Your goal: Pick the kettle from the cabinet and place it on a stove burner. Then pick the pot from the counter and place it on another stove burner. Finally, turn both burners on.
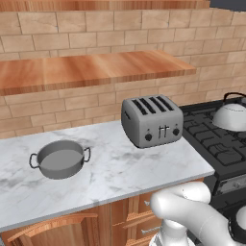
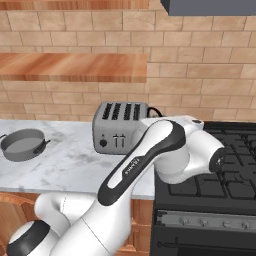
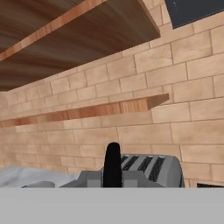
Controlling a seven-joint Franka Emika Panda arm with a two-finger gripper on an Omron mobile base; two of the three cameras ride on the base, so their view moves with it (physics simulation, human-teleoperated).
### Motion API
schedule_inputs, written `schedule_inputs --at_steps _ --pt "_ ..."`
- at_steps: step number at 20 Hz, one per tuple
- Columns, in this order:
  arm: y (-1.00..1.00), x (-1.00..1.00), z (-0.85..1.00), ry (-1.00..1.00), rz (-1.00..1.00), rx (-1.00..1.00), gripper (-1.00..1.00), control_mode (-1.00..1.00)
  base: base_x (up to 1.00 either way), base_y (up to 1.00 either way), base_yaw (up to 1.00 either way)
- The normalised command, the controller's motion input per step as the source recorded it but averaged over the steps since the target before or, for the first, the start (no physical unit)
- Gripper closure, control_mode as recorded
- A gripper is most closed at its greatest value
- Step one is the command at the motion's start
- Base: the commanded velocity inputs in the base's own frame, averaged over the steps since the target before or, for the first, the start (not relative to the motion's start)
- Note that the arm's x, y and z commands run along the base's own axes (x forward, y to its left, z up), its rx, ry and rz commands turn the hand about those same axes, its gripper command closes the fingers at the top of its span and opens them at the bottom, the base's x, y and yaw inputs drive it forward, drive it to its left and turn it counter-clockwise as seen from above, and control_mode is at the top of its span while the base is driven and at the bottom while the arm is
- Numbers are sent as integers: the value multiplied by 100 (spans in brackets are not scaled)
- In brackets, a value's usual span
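Resting on a burner (image 1: 211,139), kettle (image 1: 231,115); pot (image 1: 60,159) on counter (image 1: 120,168)

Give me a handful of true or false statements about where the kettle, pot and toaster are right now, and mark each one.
1. The kettle sits on the stove burners. True.
2. The pot is already on the cooktop. False: it rests on the counter, left of the toaster.
3. The cabinet shelf has nothing on its visible top. True.
4. The toaster lies tipped on its side. False: it stands upright, slots facing up.
5. The claw is shut on the pot. False: it is shut, but holds nothing and points toward the toaster.
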Motion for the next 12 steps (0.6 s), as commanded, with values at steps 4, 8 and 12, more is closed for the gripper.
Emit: schedule_inputs --at_steps 4,8,12 --pt "-12 9 -5 -4 0 0 100 -100 0 0 0" --pt "-15 15 -1 -4 0 -1 100 -100 0 0 0" --pt "-7 18 0 0 0 -1 100 -100 0 0 0"
